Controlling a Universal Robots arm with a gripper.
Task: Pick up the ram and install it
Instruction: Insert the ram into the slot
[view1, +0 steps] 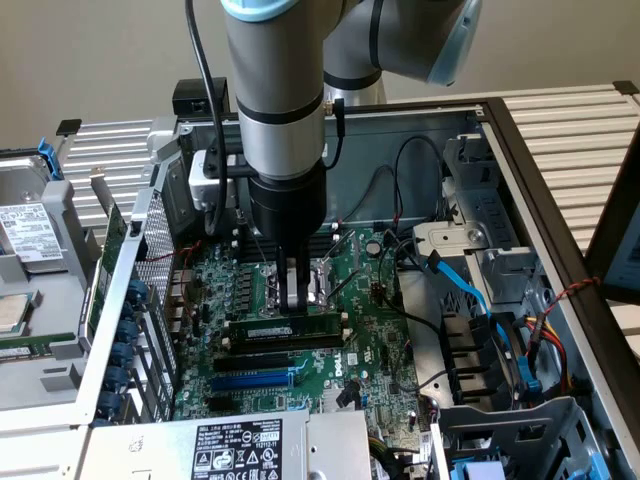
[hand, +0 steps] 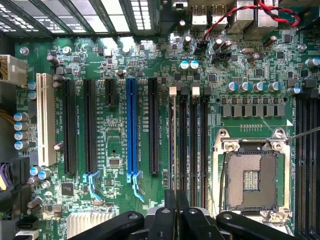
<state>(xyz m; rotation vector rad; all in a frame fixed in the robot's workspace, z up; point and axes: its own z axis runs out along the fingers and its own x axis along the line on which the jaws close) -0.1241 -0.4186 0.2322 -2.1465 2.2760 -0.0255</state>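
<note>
The ram (view1: 285, 329) is a thin green stick with a white label. It stands upright on its edge in a black memory slot on the green motherboard (view1: 372, 350), beside the CPU socket (view1: 318, 282). My gripper (view1: 297, 303) comes straight down from above, its two dark fingers pressed together on the ram's top edge near the middle. In the wrist view the ram (hand: 173, 150) shows edge-on as a thin line running away from the shut fingertips (hand: 170, 210), with further black memory slots (hand: 194, 140) beside it.
The motherboard lies inside an open computer case (view1: 520, 170). A blue expansion slot (view1: 255, 380) and black slots lie near the ram. Blue and black cables (view1: 470, 290) and drive bays crowd the exterior view's right. A labelled power supply (view1: 235, 445) sits at the front.
</note>
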